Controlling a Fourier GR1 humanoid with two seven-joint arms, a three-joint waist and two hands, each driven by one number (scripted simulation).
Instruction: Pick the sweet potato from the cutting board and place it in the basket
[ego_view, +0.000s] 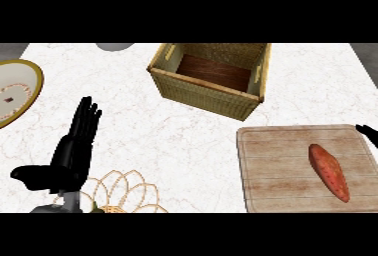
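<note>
Lower right, the long orange sweet potato (328, 172) lay ungrasped on the pale wooden cutting board (280, 165); the right hand (368, 134) barely showed, state untellable; reaching likely came next.

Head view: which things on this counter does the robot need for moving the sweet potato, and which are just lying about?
For the job:
sweet potato
cutting board under it
basket

Just lying about:
plate at the left edge
golden wire piece at the bottom
grey thing at the top
</note>
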